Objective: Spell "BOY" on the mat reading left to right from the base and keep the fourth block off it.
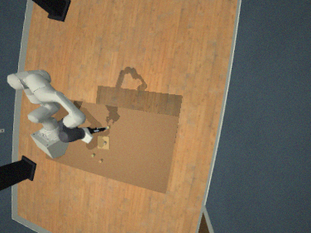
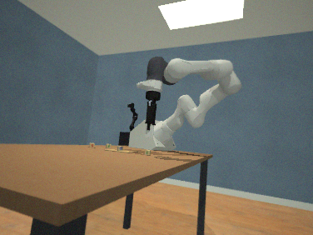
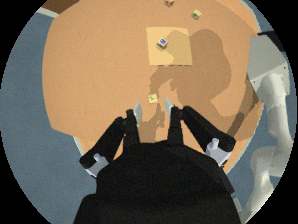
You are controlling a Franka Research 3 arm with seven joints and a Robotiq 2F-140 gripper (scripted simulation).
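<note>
My gripper [image 1: 105, 130] [image 2: 148, 130] [image 3: 152, 105] is open, its fingers partly closed with nothing between them. It hangs well above the table, over the area of a block with a green Y [image 1: 108, 127] [image 2: 148, 152] [image 3: 152, 98], which lies off the mat. The tan mat [image 1: 100, 146] [image 3: 155, 58] lies flat. A block with a blue letter [image 2: 120, 148] [image 3: 162, 43] lies on it, turned relative to its edges; the letter is too small to read surely. A block with a green mark [image 2: 108, 146] [image 3: 196, 14] and a block with a reddish mark [image 2: 91, 145] [image 3: 169, 2] lie off the mat, on its far side from the Y block.
The wooden table [image 1: 141, 153] [image 2: 83, 167] carries the blocks and mat. The arm's white base [image 1: 50, 144] stands at the table's side, left of the mat in the top view. Shadows of the arm fall across the mat and the table near the Y block.
</note>
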